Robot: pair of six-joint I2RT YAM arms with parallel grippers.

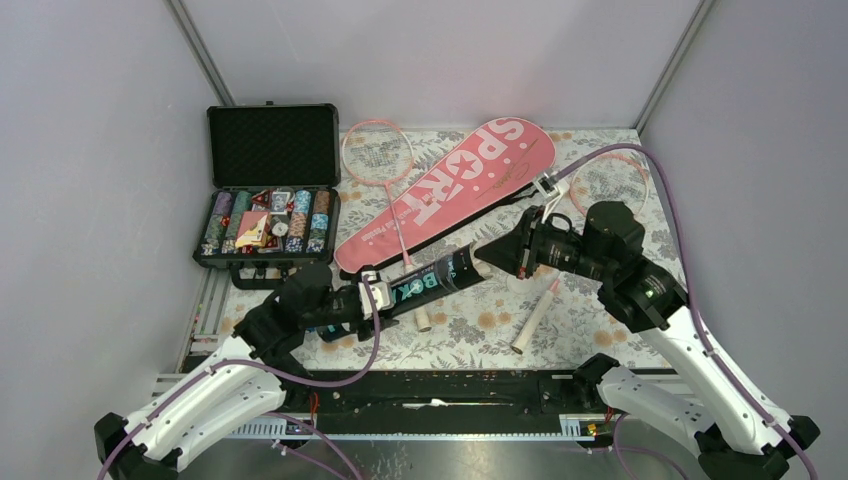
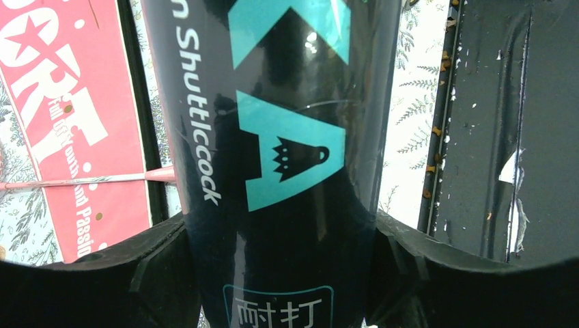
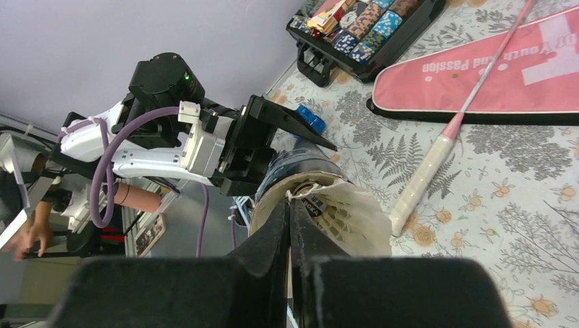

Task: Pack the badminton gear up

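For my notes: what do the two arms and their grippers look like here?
The left arm and right arm match: white shells on the lower links, black joints and wrists, a purple cable looping alongside, a small green light on a joint. The left gripper and right gripper are matte black, with wedge-shaped fingers.

Lighting's pretty flat and bright overall, looks like soft light from overhead, so the top view only gets faint shadows on the tabletop [image 1: 480, 322]. Left wrist cam: the glossy black tube [image 2: 287, 225] between the jaws catches small white glare spots further out, and the strip of tabletop just right of it looks a bit blown out. Right wrist cam: the jaws are a dark blurry mass up close, stuff beyond them is sharp, with some fisheye bending near the edges.
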